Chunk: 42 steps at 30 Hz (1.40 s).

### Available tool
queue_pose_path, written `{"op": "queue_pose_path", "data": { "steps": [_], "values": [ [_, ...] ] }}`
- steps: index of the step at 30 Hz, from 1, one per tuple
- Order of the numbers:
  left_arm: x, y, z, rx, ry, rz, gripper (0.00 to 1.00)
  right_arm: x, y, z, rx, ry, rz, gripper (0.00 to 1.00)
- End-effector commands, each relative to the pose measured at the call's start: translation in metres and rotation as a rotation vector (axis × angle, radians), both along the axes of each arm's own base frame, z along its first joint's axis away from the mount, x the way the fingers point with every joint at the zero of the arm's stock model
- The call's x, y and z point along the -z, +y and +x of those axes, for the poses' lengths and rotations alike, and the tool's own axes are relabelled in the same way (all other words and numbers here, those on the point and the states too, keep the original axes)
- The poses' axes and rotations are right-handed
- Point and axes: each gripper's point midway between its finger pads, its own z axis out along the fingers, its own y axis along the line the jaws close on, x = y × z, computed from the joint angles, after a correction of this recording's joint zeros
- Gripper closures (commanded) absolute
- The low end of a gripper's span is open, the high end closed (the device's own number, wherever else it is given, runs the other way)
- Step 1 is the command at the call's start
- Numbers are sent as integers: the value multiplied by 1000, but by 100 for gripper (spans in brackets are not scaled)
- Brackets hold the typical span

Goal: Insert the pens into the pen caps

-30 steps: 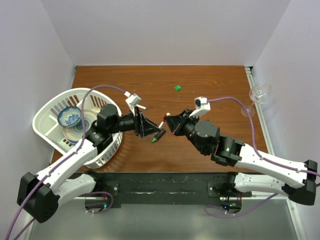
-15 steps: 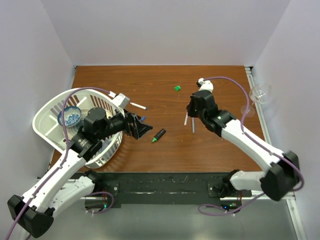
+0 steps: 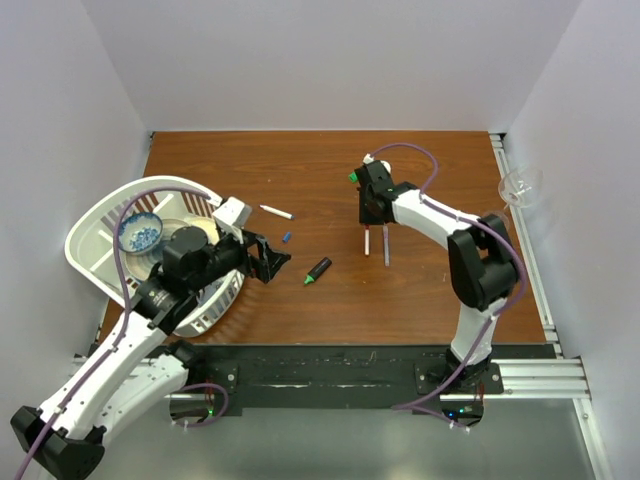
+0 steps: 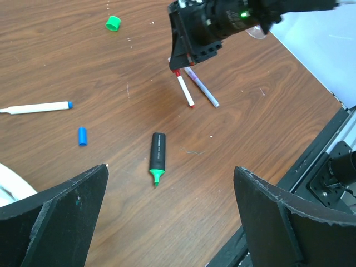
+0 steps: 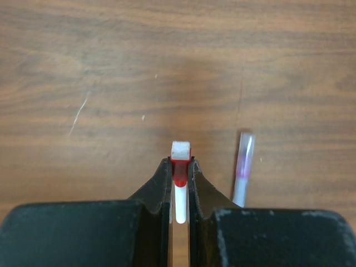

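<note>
Red-capped thin white pen [image 5: 179,181], clenched in the right tool [image 5: 179,166], has swung toward one o'clock; the released left tool [image 4: 171,183] has retreated. Blue plastic cap [image 4: 82,136] and green plastic cap [image 4: 113,23] await.

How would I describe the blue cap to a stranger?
Start at the white basket on the left. Just right of it, between the white pen and the black marker, lies the blue cap. It is tiny and all blue.

Black marker [image 4: 158,157] near blue cap [image 4: 82,136]
</note>
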Motion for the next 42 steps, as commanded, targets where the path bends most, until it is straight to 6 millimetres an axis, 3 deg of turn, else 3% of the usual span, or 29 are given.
{"op": "queue_pose_path", "data": {
  "steps": [1,8,11,14,16,18,20,21,23,31,34,42],
  "values": [
    [-7,8,3,-32,-59,11,0,4,-5,5,6,49,-51,93],
    [-13,15,5,-71,-83,5,0,28,-19,1,67,115,-115,80],
    [-14,17,5,-84,-87,4,0,29,-17,4,79,123,-112,71],
    [-15,21,7,-103,-93,8,0,20,-10,7,49,102,-80,63],
    [-15,21,7,-109,-93,9,0,1,-3,10,1,66,-45,58],
    [-17,23,7,-117,-98,8,0,-13,8,12,-119,25,-28,53],
    [-24,27,5,-131,-118,-2,0,-37,35,12,-316,-58,56,51],
    [-26,29,6,-144,-127,-4,0,-34,43,2,-393,-56,87,48],
    [-34,35,4,-170,-154,-22,0,-46,62,-7,-576,-100,140,43],
    [-52,55,-1,-260,-227,-71,0,-24,81,-48,-1048,-205,62,41],
    [-60,62,-4,-284,-257,-88,0,-13,91,-75,-1254,-197,22,40],
    [-64,67,-6,-305,-277,-97,0,6,126,-108,-1522,-229,-55,39]
  ]
}}
